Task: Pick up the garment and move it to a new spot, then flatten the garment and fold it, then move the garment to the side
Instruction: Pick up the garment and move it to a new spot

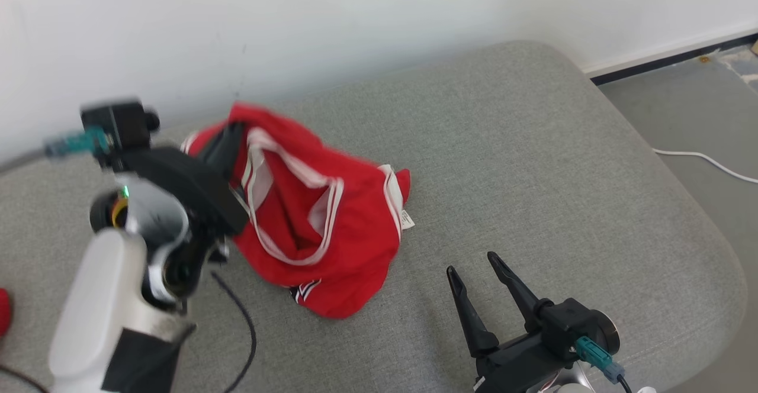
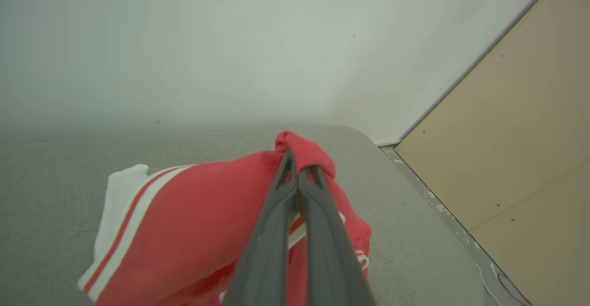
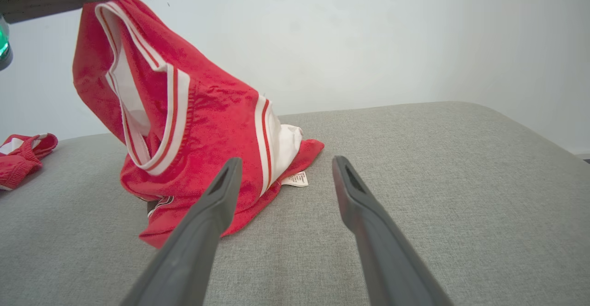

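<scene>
Far left: a small red cloth (image 3: 23, 158) lies bunched on the grey cushion (image 1: 562, 174), well apart from the garment (image 1: 343, 227).
Left gripper (image 2: 300, 167): its fingers are pressed together, clamped on a top fold of the garment, holding that end up above the cushion.
Garment: a red sleeveless jersey with white trim. It hangs from the clamped fingers like a tent, with its lower edge resting on the cushion, left of centre.
Label (image 1: 407, 219): a small white tag lies at the garment's right edge, on the cushion.
Right gripper (image 1: 472, 264): its fingers are spread wide apart and hold nothing. It sits low over the cushion, near the garment's right side but apart from it.
Far right: a white cable (image 1: 704, 159) lies on the grey floor (image 1: 681, 109) beside the cushion.
Behind: a plain white wall (image 1: 355, 14).
</scene>
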Robot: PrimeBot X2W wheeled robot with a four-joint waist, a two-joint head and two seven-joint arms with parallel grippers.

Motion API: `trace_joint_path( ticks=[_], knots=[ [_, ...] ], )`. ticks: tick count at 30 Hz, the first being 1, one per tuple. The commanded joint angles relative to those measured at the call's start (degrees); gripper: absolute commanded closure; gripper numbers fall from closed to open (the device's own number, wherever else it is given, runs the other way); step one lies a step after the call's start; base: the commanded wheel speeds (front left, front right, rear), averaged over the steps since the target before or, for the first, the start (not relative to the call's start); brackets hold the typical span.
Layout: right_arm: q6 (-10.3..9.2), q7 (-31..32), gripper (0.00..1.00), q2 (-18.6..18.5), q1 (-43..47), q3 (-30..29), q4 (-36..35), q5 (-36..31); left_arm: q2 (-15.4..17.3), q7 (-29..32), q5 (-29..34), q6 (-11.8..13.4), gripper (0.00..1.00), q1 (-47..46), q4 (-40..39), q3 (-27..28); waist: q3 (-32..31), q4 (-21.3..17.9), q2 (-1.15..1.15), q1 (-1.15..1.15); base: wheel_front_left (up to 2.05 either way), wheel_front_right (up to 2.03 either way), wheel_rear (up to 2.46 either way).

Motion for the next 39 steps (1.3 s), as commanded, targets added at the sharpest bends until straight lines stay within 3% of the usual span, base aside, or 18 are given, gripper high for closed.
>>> trace_joint_path(
  ticks=[1,5,6,7,8,14,22,27,30,35,39],
  knots=[
    [0.03,-0.19,0.00,0.01,0.47,-0.09,-0.18,-0.20,-0.05,-1.88,1.02,-0.32,1.00,1.60,1.90,-0.16,0.75,-0.09,0.00,0.00,0.00,0.00,0.00],
    [0.03,0.35,0.00,-0.01,0.26,0.13,-0.76,-0.50,-0.74,-8.70,3.65,-0.74,1.00,4.69,10.16,-0.69,1.39,0.24,0.00,0.00,0.00,0.00,0.00],
    [0.03,0.43,0.00,0.00,0.27,0.11,-0.84,-0.58,-0.94,-10.59,4.05,-0.81,0.75,5.22,11.97,-0.75,1.40,0.39,0.00,0.00,0.00,0.00,0.00],
    [0.03,0.46,0.00,0.00,0.40,-0.04,-0.93,-0.59,-1.20,-12.26,4.76,-0.92,0.07,5.69,13.62,-1.09,1.32,0.65,0.00,0.00,0.00,0.00,0.00],
    [0.03,0.58,0.00,0.00,0.58,-0.19,-1.00,-0.84,-1.52,-13.89,5.32,-0.81,0.00,5.99,15.27,-1.24,1.22,0.97,0.00,0.00,0.00,0.00,0.00],
    [0.03,1.51,0.00,-0.01,1.61,-1.31,-1.74,-1.73,-2.30,-23.49,6.66,-2.38,0.00,8.69,18.22,-1.89,-0.52,3.00,0.00,0.00,0.00,0.00,0.00],
    [0.03,3.04,0.00,0.00,5.06,-4.99,-3.85,-3.57,-0.93,-35.23,9.70,-2.13,0.00,18.53,10.18,-1.07,-3.69,7.95,0.00,0.00,0.00,0.00,0.00],
    [0.03,4.18,0.00,0.00,7.56,-7.53,-6.15,-4.84,-0.01,-37.03,14.31,0.38,0.00,27.72,1.47,1.20,-5.08,11.22,0.00,0.00,0.00,0.00,0.00],
    [0.03,5.04,0.00,0.00,9.17,-9.04,-7.26,-5.76,-1.09,-37.06,17.55,2.44,0.00,33.90,-5.18,4.03,-5.79,12.92,0.00,0.00,0.00,0.00,0.00],
    [0.03,5.59,0.00,0.00,11.14,-11.37,-8.12,-6.86,-2.99,-37.09,21.53,2.99,0.00,40.62,-10.09,6.88,-6.42,14.92,0.00,0.00,0.00,0.00,0.00],
    [0.03,5.69,0.00,0.00,12.32,-13.04,-8.01,-7.62,-3.85,-37.10,25.06,1.28,0.00,44.97,-11.97,8.52,-6.69,15.99,0.00,0.00,0.00,0.00,0.00]
  ],
)
